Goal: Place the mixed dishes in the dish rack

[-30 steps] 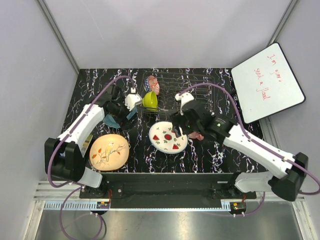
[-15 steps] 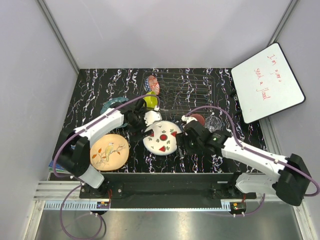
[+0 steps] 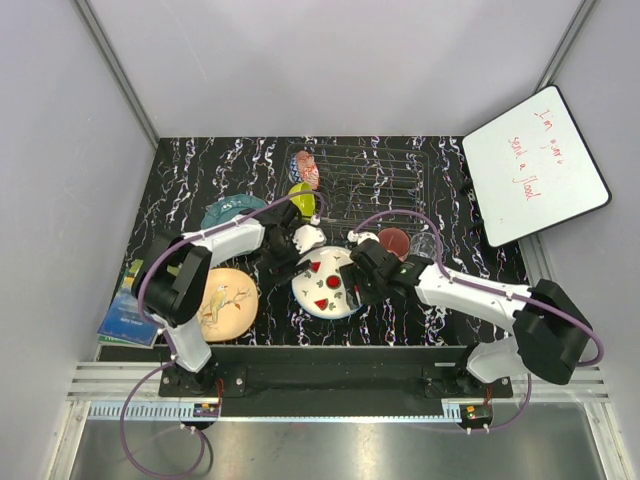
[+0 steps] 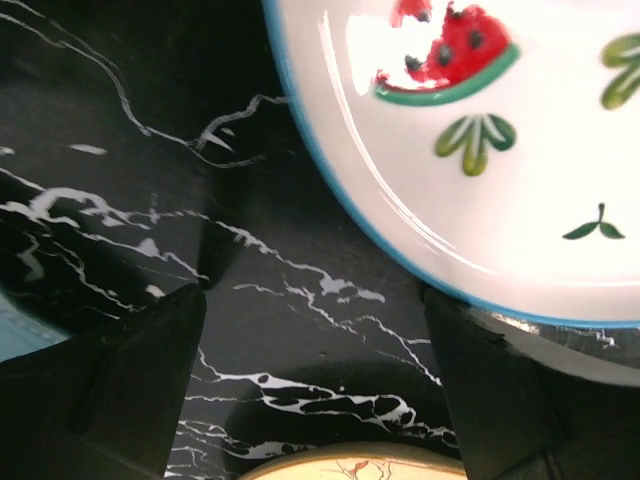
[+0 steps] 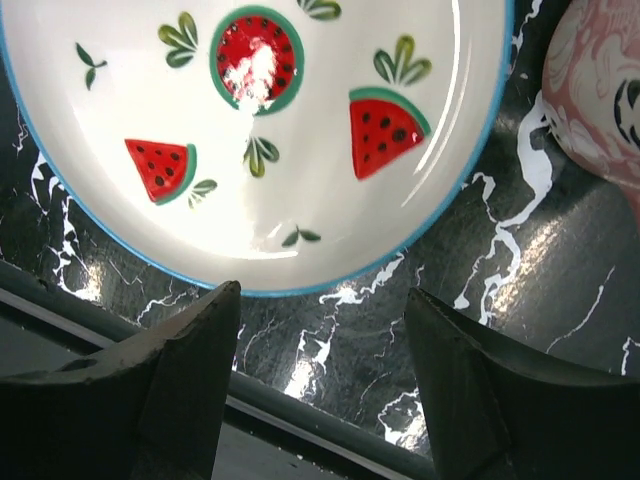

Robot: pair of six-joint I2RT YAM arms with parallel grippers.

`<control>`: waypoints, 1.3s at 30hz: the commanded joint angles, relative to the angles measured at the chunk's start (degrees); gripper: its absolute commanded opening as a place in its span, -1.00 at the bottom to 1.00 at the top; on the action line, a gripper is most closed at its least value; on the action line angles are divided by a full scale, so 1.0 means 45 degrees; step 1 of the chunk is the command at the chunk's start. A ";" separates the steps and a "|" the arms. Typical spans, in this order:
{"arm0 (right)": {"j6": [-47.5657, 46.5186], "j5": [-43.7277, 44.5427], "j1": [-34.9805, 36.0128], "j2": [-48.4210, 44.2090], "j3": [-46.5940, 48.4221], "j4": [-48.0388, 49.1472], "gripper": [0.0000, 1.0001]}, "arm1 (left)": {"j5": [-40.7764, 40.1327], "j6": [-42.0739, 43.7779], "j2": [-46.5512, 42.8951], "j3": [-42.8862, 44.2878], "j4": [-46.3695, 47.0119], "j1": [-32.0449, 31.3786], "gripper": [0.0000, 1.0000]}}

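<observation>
— The pincers?
— Left pincer [image 4: 310, 300] spread wide at the left rim of the white plate with red slices [image 3: 325, 290]. Right pincer [image 5: 322, 292] spread at its right rim, gripping nothing.
— The plate?
— On the worktop [image 3: 200, 170], with the dish rack [image 3: 380, 175] near, behind it.

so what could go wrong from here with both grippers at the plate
The left gripper and right gripper, both open, crowd the white plate with red slices and could collide. It lies flat, so its rim may slip from a pinch. The pink mug close by could get knocked.
</observation>
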 commanded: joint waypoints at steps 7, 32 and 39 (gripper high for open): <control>-0.0338 0.0735 -0.0031 0.0857 0.0298 0.1177 0.43 | 0.0578 -0.0437 -0.0746 0.1131 -0.0189 0.0123 0.88; 0.0306 0.1830 -0.0401 0.1638 0.0102 0.1451 0.49 | 0.3391 -0.2233 0.1576 0.2108 -0.0563 0.0241 0.87; 0.0092 0.1440 -0.0694 0.2419 0.0356 0.1607 0.49 | 0.2592 -0.1472 0.1557 0.0959 -0.0037 0.0338 0.82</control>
